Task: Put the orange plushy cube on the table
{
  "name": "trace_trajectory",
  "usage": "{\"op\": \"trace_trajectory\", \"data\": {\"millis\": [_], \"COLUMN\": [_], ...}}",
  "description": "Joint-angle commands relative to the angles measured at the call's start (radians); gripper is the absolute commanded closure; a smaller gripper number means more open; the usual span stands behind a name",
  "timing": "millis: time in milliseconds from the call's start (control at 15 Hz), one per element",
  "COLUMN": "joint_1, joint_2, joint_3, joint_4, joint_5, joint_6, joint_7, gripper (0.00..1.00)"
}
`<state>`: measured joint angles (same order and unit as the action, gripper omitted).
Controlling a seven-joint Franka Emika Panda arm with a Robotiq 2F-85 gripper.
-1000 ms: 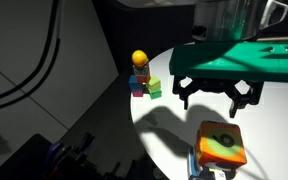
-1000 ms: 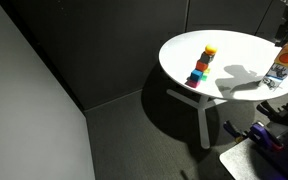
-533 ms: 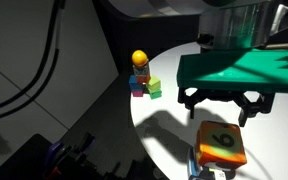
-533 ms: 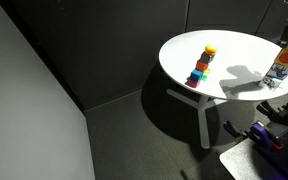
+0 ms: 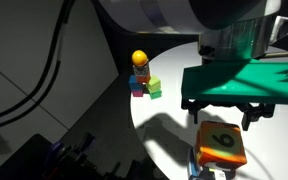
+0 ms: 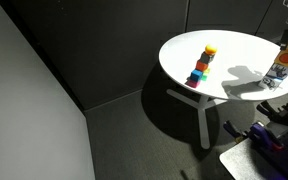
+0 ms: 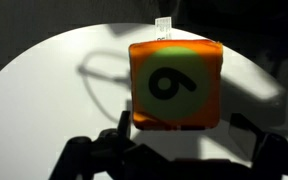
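Note:
The orange plushy cube has a green face with a black numeral turned upward. It sits on top of a small upright object near the edge of the round white table. The cube also shows in the other exterior view and sits near the middle of the wrist view. My gripper hangs just above the cube, open and empty. In the wrist view its fingers stand on either side of the cube's near edge, without touching it.
A short tower of coloured blocks with a yellow round top stands at the table's edge, with a small green block beside it; the tower also shows in an exterior view. Dark floor surrounds the table.
My gripper has moved sideways and down until it is right over the orange cube. The cube and the block tower have not moved.

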<state>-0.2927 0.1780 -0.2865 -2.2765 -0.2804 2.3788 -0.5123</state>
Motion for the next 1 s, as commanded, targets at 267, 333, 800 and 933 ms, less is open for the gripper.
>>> {"op": "trace_trajectory", "data": {"millis": [267,333,800,933], "joint_1": [-0.027,-0.028,-0.031,-0.027], "joint_2": [0.013,0.013,0.024,0.018], "joint_3": [-0.001,-0.001,0.002,0.004], "joint_4": [-0.011,-0.012,-0.010,-0.011], "joint_5": [-0.018,-0.019,-0.018,-0.017], "joint_6": [0.036,0.037,0.029,0.024], "joint_7": [-0.015,-0.014,-0.006,-0.003], "gripper": [0.00,0.00,0.51,0.64]}}
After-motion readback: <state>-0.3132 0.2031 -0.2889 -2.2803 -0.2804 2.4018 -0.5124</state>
